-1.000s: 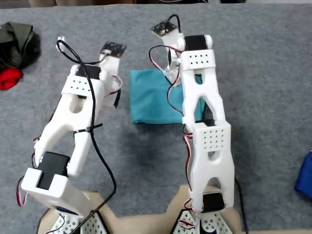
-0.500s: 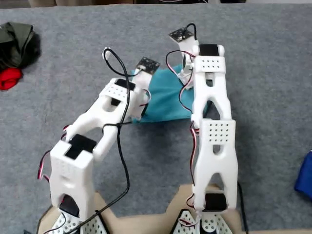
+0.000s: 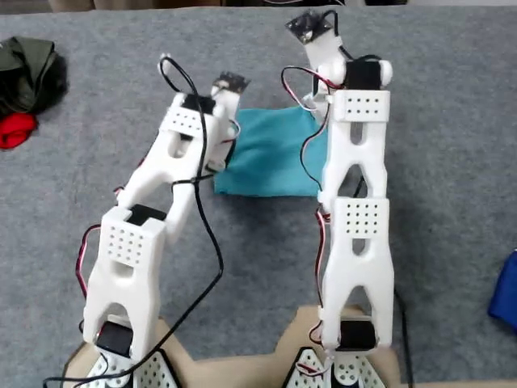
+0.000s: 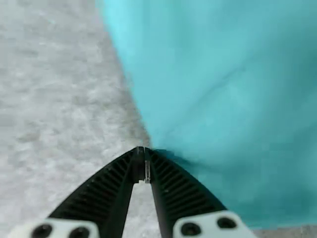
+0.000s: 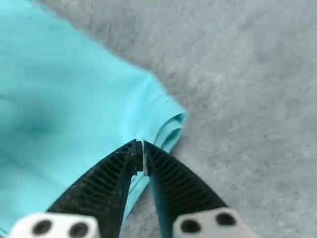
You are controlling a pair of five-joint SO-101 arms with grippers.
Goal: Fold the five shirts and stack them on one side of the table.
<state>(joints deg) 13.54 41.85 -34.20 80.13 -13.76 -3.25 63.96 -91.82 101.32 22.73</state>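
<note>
We see the teal shirt (image 3: 266, 158) folded flat, rectangular; left end effector (image 4: 141, 158) and right end effector (image 5: 139, 153) pressed together.

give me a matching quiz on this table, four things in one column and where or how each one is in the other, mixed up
Things:
1. teal shirt
2. red cloth
3. blue cloth
4. left tool

Places or states:
A. at the right edge of the table
B. shut, tips at the teal shirt's border
C. at the table's left edge, beside a dark green cloth
D. folded flat, mid-table

Pairs: 1-D, 2-C, 3-A, 4-B
</note>
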